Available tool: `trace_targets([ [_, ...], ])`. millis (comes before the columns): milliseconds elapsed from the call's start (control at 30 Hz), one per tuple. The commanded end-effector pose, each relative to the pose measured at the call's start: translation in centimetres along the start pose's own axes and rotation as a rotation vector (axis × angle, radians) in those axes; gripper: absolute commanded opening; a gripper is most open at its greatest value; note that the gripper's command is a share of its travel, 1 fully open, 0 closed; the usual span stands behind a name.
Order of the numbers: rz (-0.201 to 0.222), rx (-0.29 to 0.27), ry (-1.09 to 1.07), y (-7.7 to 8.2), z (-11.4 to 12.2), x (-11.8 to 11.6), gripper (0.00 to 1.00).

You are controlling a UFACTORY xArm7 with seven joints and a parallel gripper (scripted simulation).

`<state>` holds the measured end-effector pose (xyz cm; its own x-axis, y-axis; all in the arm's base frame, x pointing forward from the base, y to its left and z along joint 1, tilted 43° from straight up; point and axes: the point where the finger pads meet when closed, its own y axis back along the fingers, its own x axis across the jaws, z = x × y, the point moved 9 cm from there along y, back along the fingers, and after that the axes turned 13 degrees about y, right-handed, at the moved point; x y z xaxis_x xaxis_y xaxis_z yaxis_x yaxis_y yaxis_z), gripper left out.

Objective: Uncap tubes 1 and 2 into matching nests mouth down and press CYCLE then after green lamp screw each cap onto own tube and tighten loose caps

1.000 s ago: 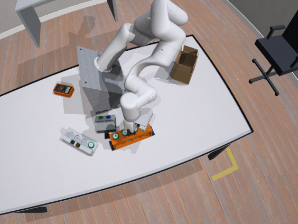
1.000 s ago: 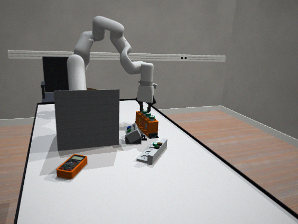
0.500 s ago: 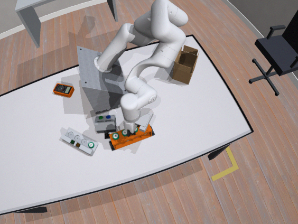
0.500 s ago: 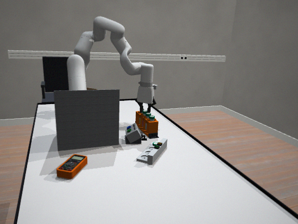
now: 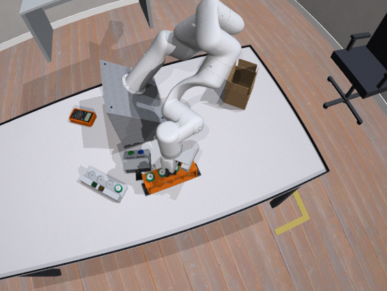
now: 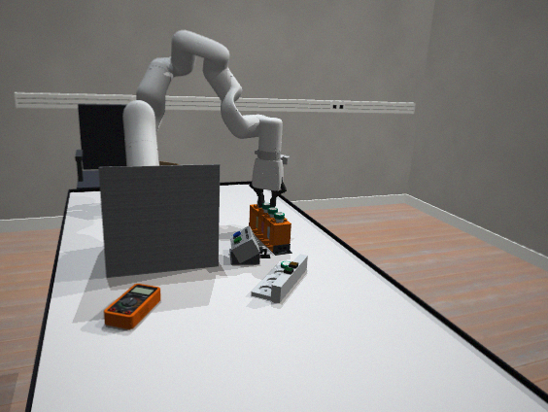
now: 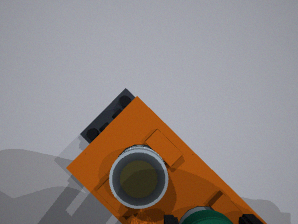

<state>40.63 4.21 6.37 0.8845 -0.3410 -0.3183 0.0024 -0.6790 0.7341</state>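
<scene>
Tool (image 6: 266, 197) pinches tube 2's green cap (image 7: 204, 217) from straight above; open tube 1 (image 7: 138, 177) sits just beside it.

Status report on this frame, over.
Gripper shut on tube 2's cap. Tube 1 open, its cap in tray. Nothing blocking.

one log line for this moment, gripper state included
step: uncapping tube 2 | gripper: shut on tube 2 cap | tube 1: open | tube 1 cap: in cap tray
</scene>
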Motion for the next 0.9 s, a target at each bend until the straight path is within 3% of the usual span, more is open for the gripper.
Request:
trace_targets([
  [0, 0.004, 0.001, 0.049, 0.17, 0.01, 0.12, 0.0],
  [200, 0.005, 0.0, 0.349, 0.18, 0.01, 0.12, 0.0],
  [267, 0.005, 0.0, 0.349, 0.18, 0.01, 0.12, 0.0],
  [767, 0.004, -0.002, 1.099, 0.22, 0.01, 0.12, 0.0],
  [867, 0.004, -0.002, 1.149, 0.23, 0.0, 0.12, 0.0],
])
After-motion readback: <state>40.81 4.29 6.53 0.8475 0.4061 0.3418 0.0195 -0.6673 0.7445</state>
